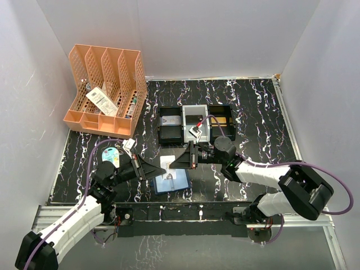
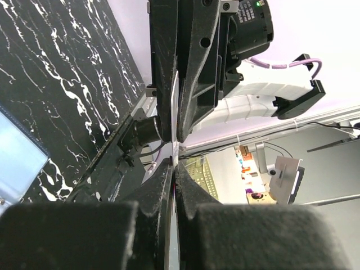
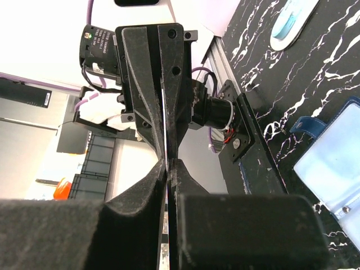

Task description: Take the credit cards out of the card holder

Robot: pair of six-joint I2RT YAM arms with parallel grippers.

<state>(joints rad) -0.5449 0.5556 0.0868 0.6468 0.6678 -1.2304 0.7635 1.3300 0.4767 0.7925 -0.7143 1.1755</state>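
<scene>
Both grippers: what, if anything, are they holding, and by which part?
One thin pale card, shared between them. The left gripper pinches one end and the right gripper is at the opposite end; the left jaws are shut on it, the right jaws are just easing open.

Left arm [image 1: 79, 216] and right arm [image 1: 260, 171] tip-to-tip, left jaws clamped, right jaws easing open.

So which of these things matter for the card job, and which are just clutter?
Job: card holder; credit card, pinched by left gripper, with right gripper easing open.
Lying about: orange file rack; black and grey trays; pale blue oval case.
</scene>
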